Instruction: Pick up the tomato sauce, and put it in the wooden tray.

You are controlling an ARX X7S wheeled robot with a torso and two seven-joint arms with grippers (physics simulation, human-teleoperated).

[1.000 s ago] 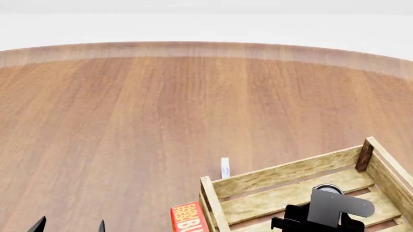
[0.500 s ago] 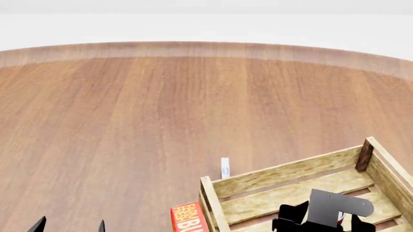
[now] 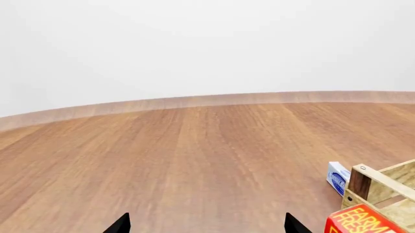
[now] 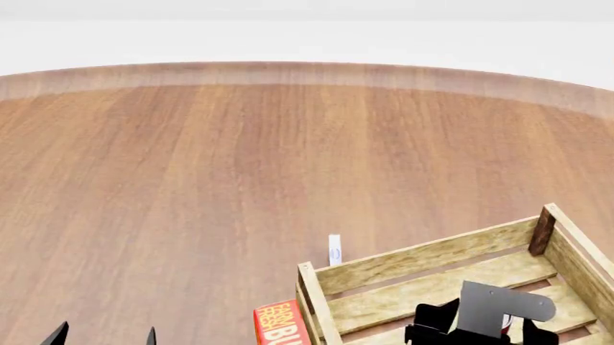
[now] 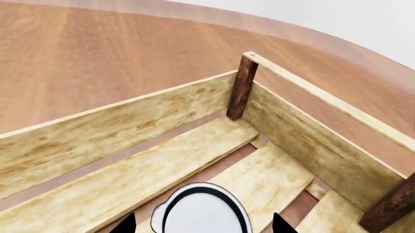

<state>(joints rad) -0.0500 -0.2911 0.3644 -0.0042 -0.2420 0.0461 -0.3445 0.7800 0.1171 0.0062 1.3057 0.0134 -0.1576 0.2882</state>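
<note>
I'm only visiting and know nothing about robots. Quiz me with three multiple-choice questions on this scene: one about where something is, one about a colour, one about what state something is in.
1. Where is the right gripper?
A. over the bare table
B. over the inside of the wooden tray
C. beside the red box

2. What colour are the tray's corner posts?
A. dark brown
B. white
C. blue

3. How does the left gripper stand?
A. shut on a can
B. shut on the red box
C. open, holding nothing

Answers:
1 B, the head view shows it above the tray's slats.
2 A, the posts are darker than the pale slats.
3 C, its fingertips stand apart over bare table.
</note>
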